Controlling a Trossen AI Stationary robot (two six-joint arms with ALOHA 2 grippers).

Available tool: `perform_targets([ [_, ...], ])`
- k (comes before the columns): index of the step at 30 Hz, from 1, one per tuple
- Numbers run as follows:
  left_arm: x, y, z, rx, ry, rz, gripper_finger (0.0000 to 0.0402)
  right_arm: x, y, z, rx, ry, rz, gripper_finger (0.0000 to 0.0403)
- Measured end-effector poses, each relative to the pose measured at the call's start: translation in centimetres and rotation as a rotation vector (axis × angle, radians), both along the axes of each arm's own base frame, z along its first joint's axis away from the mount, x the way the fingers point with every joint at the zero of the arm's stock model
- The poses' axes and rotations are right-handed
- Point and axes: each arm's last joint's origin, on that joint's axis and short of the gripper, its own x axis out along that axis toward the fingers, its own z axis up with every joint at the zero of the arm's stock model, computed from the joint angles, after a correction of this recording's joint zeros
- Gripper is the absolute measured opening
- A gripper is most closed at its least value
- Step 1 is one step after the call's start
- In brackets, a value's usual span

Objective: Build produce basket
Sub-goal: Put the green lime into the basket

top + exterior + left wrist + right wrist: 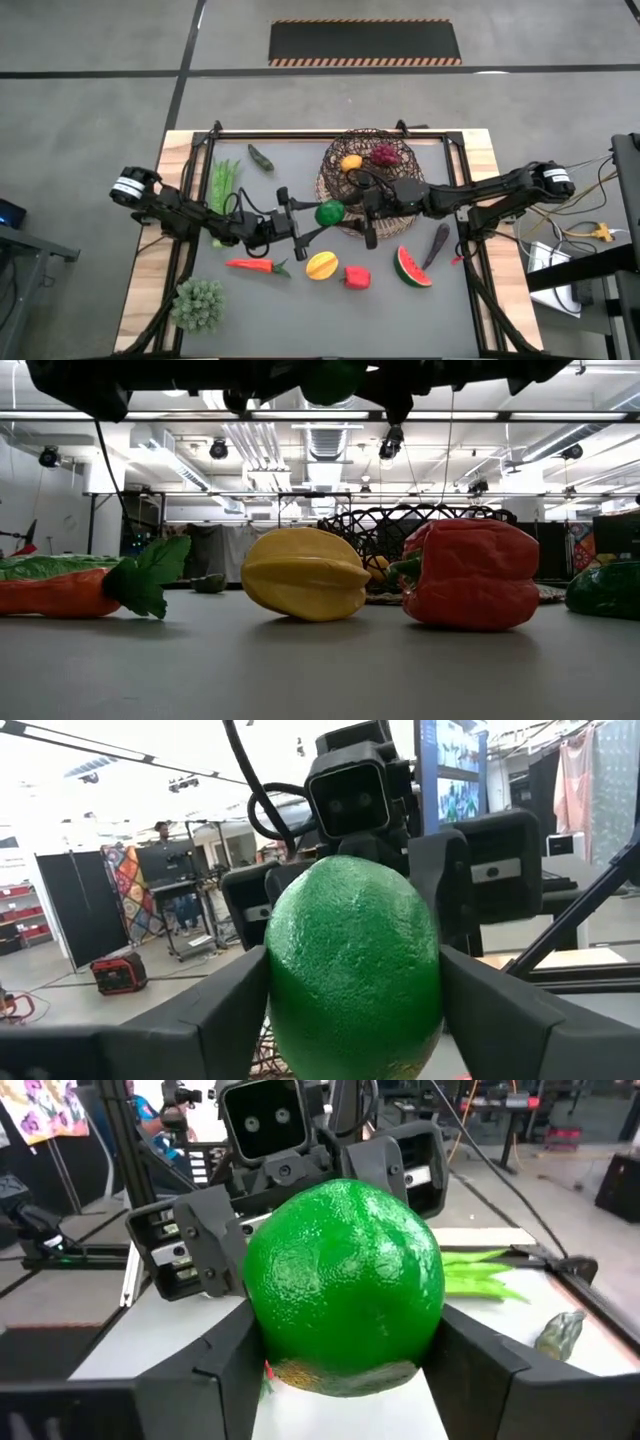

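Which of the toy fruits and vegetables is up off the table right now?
The lime: it is held in the air between the left gripper and right gripper, beside the basket. The carrot, star fruit and pepper lie on the table.

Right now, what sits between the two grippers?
The lime, held between the left gripper and right gripper, at the basket's near edge. Both wrist views confirm it.

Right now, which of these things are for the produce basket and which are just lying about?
For the job: basket already holding orange and grapes; lime gripped between left end effector and right end effector; carrot, star fruit, red pepper, watermelon slice, eggplant, green beans, chili.

Lying about: leafy clump.
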Motion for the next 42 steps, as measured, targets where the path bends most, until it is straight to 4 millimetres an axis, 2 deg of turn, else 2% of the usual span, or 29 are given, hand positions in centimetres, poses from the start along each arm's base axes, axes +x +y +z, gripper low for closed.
perform_targets([
  [6, -0.1, 0.1, -0.2, 0.017, 0.013, 0.012, 0.0316, -0.5, -0.3, 0.4, 0.038, 0.018, -0.014, 0.0207],
  [11, -0.9, 0.3, 0.0, 0.051, 0.021, 0.046, 0.0335, -1.1, -1.5, 0.9, 0.096, 0.12, -0.087, 0.0207],
  [19, -2.0, 0.8, 0.6, 0.083, 0.037, 0.113, 0.0336, -1.9, -5.2, 1.8, 0.035, 0.496, -0.554, 0.0206],
  [23, -2.8, 1.1, 0.8, 0.079, 0.025, 0.118, 0.0336, -2.3, -7.7, 1.6, 0.044, 0.621, -0.712, 0.0206],
  [27, -3.5, 1.3, 0.9, 0.076, 0.017, 0.119, 0.0336, -2.3, -10.4, 0.3, 0.072, 0.683, -0.801, 0.0205],
  [35, -3.9, 1.5, 0.9, 0.089, 0.022, 0.131, 0.0336, -1.8, -15.2, -3.5, 0.15, 0.813, -0.876, 0.0205],
  [42, -4.1, 1.6, 0.5, 0.09, 0.034, 0.145, 0.0336, -1.1, -17.1, -6.1, 0.164, 0.874, -0.913, 0.0205],
])
